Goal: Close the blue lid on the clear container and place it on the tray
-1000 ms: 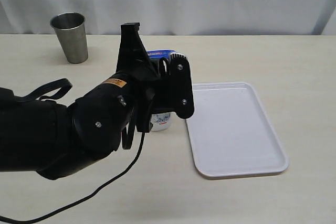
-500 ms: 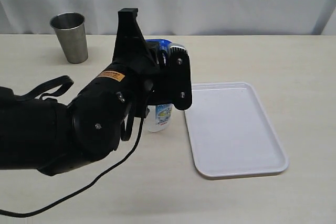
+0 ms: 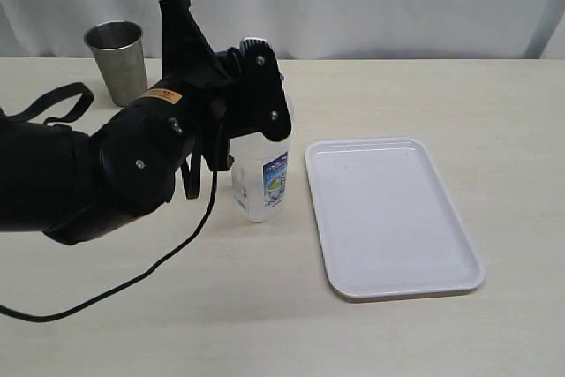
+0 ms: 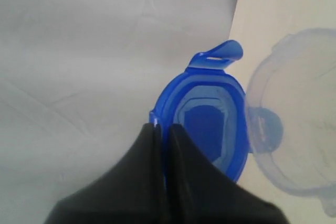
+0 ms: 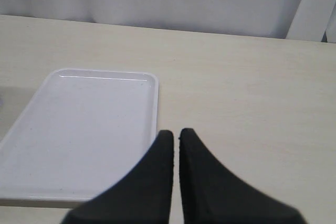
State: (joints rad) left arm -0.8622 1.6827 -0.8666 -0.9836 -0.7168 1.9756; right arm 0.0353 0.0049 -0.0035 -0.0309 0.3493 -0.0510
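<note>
Your main risk is the thin pinch. The left jaws [image 4: 161, 125] are closed on just the rim of the blue lid [image 4: 207, 124], so it could pivot or slip as you press it down. A lid that lands askew would leave its flaps unlatched. An off-centre push could also topple the clear container [image 3: 262, 181]. It is tall and narrow, stands free on the desk [image 3: 441, 94] just left of the tray [image 3: 388, 218], and has nothing bracing it. The right jaws [image 5: 175, 132] are closed on nothing, hovering over bare desk close to the tray.

The lid is held up at the container's top, beside what looks like its mouth rather than seated on it. You cannot tell how well the two line up. The lid is rounded blue plastic with more than one flap sticking out. The container is translucent, with a blue-and-white label on its side.
</note>
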